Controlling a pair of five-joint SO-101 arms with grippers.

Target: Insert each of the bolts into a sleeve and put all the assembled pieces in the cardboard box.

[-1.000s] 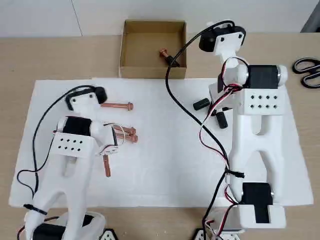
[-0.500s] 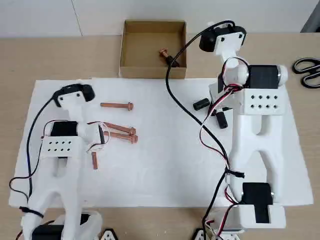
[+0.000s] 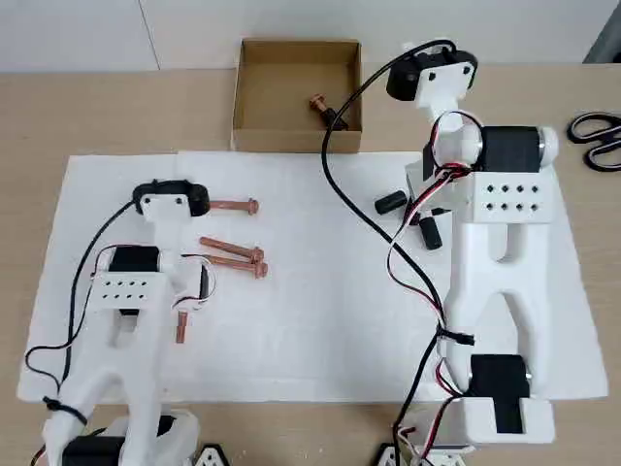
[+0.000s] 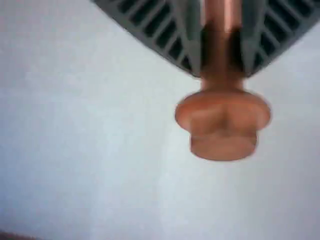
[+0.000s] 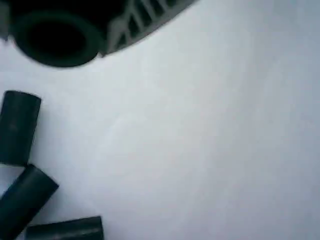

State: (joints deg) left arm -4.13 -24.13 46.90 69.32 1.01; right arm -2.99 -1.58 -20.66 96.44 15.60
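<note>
High view, cardboard box (image 3: 277, 92) holding one assembled bolt (image 3: 324, 110), left fingers (image 4: 150, 30) gripping copper bolt (image 4: 222, 125), right fingers (image 5: 140, 20) clasping sleeve (image 5: 55, 40).

Straight in front of the cardboard box (image 3: 281, 142) the white sheet (image 3: 330, 320) was wide open, so that was an easy lane. Front-left of the box, three loose bolts (image 3: 231, 246) and the left arm (image 3: 136, 291) got in the way. Front-right, three sleeves (image 3: 391, 202) and the right arm (image 3: 500, 209) did. A black cable (image 3: 324, 155) drooped over the box's right front corner. Inside, the box's left half was bare.
</note>
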